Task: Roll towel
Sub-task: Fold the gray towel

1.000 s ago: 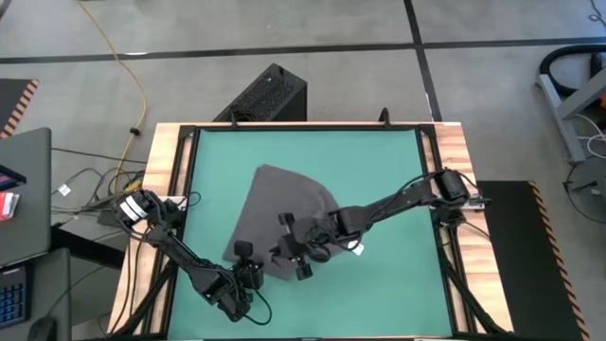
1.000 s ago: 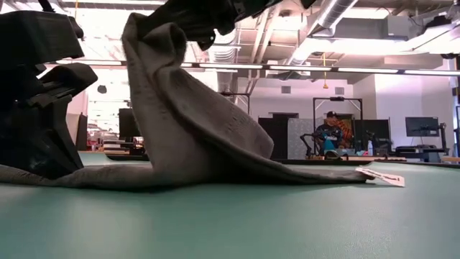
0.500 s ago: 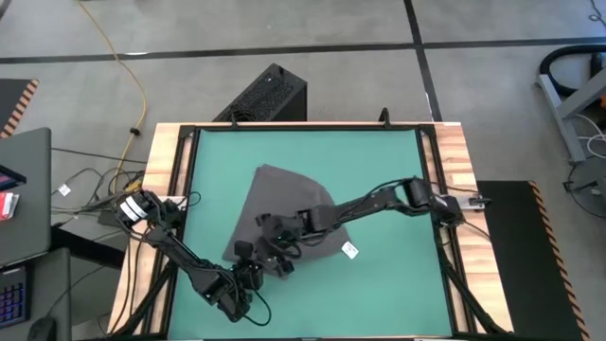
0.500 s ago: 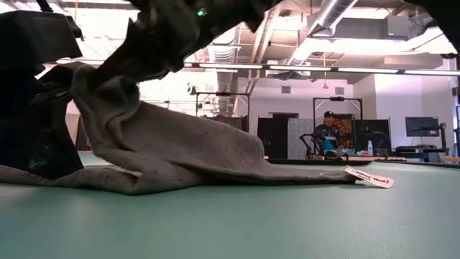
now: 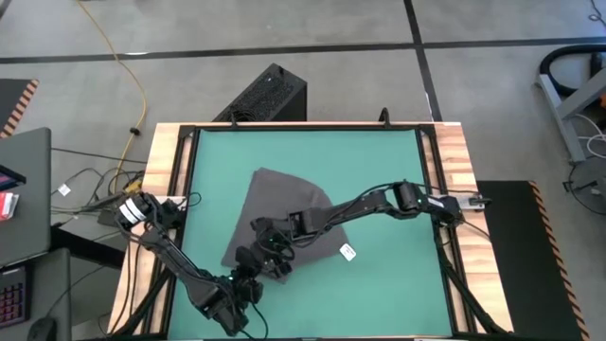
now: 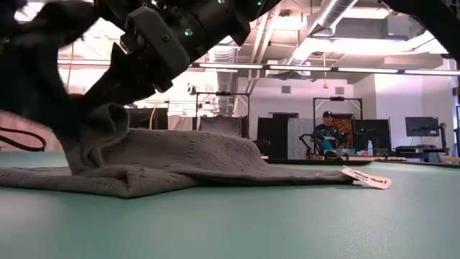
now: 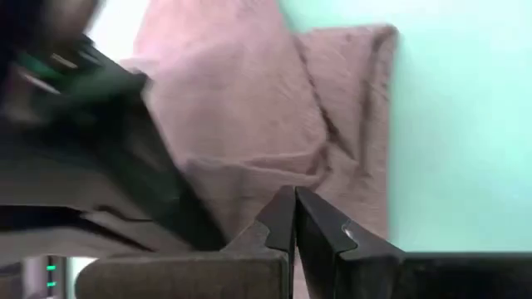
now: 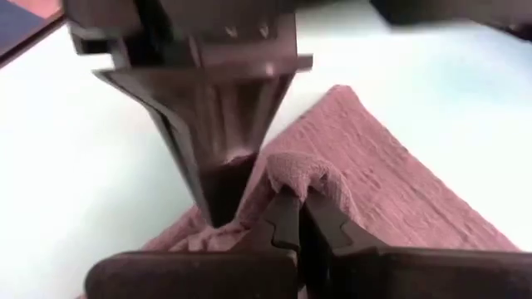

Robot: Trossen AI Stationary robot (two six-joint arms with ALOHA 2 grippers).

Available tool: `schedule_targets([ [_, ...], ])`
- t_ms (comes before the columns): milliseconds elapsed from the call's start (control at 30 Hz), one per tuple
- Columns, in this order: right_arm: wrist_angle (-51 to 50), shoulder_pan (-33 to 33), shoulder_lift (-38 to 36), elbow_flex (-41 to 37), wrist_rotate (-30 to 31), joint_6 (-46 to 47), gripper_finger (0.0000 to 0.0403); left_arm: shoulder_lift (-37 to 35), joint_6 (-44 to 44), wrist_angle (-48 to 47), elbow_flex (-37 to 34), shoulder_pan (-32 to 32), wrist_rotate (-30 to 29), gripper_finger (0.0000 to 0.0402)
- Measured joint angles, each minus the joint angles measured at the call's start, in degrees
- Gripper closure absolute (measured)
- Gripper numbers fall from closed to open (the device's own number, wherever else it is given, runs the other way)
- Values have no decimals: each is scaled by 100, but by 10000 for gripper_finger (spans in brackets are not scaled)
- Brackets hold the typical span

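The dark grey towel lies on the green table a little left of the middle, folded over itself, and it also shows in the low view. Its white label lies flat on the table at the towel's right near corner. My right gripper is shut on a bunch of the towel, low over its near left part. My left gripper is shut and stands right beside it at the towel's near left edge, pointing down; it also shows in the right wrist view. My right gripper pinches a bunched fold of the towel between its two fingers, coming from the table's right and slanting down. The held bunch stands a little above the table, and the rest of the towel lies under and beyond it. My left gripper's shut fingertips come down from above on the towel's near left part. Whether cloth lies between the fingers, I cannot tell.
A black frame runs around the green top. There is bare green table to the right of the label and along the far edge. A black box stands on the floor beyond the far edge. A person sits far off in the room.
My right gripper has gone toward the table's left edge and down, carrying its held bunch of towel over the rest. The towel, first drawn up in a high peak, now lies low and folded over. Its label end has stayed on the table.
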Motion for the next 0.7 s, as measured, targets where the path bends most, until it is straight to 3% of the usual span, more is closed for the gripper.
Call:
schedule_targets([
  [133, -50, 28, -15, 13, -19, -5, 387, 0, -513, -1026, 460, -80, -2, 402],
  [267, -205, 58, 9, -7, -7, -47, 387, -16, -1977, -2085, 392, -423, 12, 402],
  [467, -234, 77, 4, 0, -3, -58, 387, -13, -3853, -2454, 31, -1137, 96, 401],
  [700, -173, 130, 4, 0, 1, -106, 387, -17, -4770, -2149, -608, -1345, 248, 402],
])
